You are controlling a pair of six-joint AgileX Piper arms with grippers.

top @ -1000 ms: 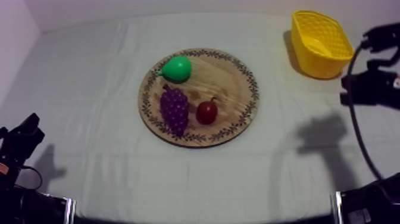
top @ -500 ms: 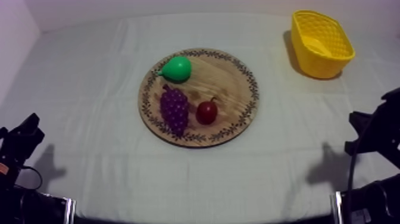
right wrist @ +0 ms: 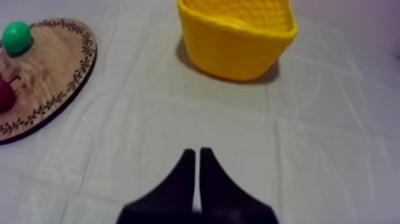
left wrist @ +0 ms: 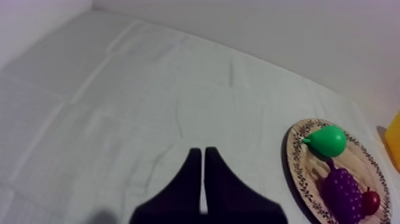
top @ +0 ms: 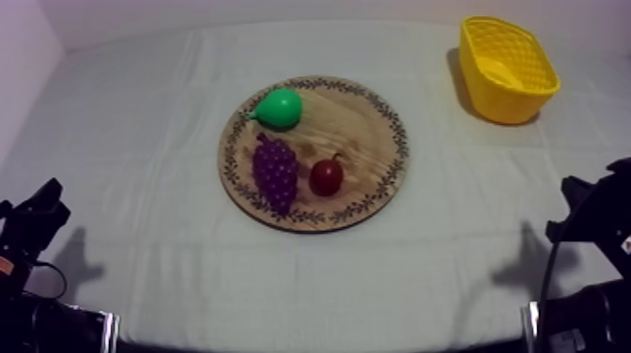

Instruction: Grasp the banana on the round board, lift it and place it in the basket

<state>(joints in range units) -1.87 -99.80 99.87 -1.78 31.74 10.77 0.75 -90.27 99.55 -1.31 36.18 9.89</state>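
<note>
The yellow basket (top: pixel 512 105) stands at the far right of the table. A paler yellow shape (top: pixel 496 71) lies inside it; I cannot tell if it is the banana. The round wooden board (top: pixel 371 141) in the middle carries a green pear (top: pixel 279 109), purple grapes (top: pixel 275 174) and a small red fruit (top: pixel 327 176), with no banana on it. My right gripper (right wrist: pixel 197 151) is shut on nothing, over bare cloth well short of the basket (right wrist: pixel 238 50). Low at the left edge, my left gripper (left wrist: pixel 203 150) is also shut and holds nothing.
Bare cloth lies between the board and the basket and along the table's front. In the top view my left gripper (top: pixel 47 199) and right gripper (top: pixel 577 192) sit low at either side. A wall runs behind the table.
My right arm has drawn back from beside the basket down to the lower right edge. The left arm and the fruit on the board have not moved.
</note>
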